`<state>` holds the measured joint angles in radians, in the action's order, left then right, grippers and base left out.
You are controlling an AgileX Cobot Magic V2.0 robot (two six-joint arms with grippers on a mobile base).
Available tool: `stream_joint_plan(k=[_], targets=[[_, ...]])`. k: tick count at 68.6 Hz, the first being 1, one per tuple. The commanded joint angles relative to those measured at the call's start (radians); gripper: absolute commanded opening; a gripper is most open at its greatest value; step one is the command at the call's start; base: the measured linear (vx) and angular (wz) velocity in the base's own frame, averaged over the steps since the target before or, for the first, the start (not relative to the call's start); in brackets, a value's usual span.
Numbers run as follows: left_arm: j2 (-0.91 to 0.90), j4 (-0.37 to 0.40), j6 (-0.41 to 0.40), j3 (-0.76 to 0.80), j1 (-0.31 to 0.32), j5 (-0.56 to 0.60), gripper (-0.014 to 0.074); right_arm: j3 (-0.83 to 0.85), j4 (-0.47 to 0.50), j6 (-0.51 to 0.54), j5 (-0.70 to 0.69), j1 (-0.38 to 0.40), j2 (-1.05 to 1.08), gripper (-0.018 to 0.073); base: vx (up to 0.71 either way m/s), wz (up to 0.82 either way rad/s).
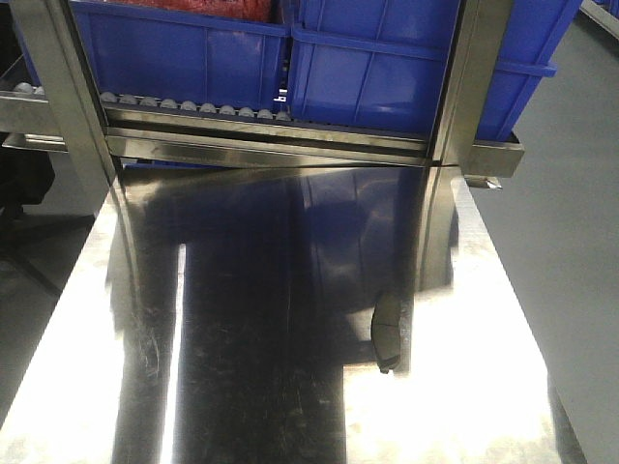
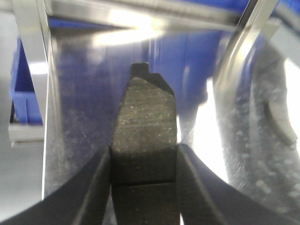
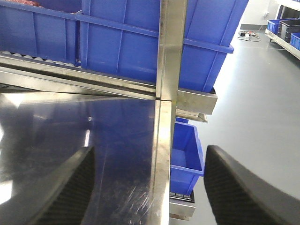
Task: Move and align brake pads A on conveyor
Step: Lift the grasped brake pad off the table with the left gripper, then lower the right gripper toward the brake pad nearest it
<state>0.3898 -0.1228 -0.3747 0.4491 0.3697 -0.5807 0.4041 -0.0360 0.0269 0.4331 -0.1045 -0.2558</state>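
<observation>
In the left wrist view, my left gripper [image 2: 144, 154] is shut on a dark grey brake pad [image 2: 145, 117]. The pad sticks out forward between the two black fingers, above the shiny steel table [image 2: 79, 140]. Another brake pad [image 1: 390, 332] lies flat on the table right of centre; in the left wrist view it is a blurred curved shape [image 2: 280, 123] at the right. My right gripper [image 3: 150, 159] is open and holds nothing, hovering over the table's right edge [image 3: 161, 154]. Neither gripper shows in the front view. A roller conveyor is in view at the back of the table.
Large blue bins [image 1: 387, 68] sit on a roller conveyor [image 1: 193, 104] along the back of the table. Steel uprights [image 1: 474, 77] stand at the back corners. A smaller blue bin [image 3: 187, 152] sits below the table's right side. Grey floor [image 3: 248, 93] lies to the right.
</observation>
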Motion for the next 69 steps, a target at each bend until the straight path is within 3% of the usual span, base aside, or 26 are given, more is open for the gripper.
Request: stream_joint_plan(k=[1,15,26,69], targets=[[-0.084,-0.008,0.0,0.02,0.005,0.052,-0.0006,0.027,-0.008,0.01,-0.073,0.0,-0.009,0.049,0.0,0.0],[-0.259,-0.005,0.077,0.019,0.005,-0.036,-0.0006,0.027,-0.008,0.01,-0.073,0.0,-0.009,0.049,0.0,0.0],[-0.346,-0.006,0.079,0.019,0.005,-0.055,-0.0006,0.027,-0.008,0.01,-0.073,0.0,-0.009,0.049,0.0,0.0],[-0.357,-0.005,0.078,0.019,0.005,-0.074,-0.0006,0.027,-0.008,0.01,-0.074,0.0,-0.009,0.049,0.0,0.0]])
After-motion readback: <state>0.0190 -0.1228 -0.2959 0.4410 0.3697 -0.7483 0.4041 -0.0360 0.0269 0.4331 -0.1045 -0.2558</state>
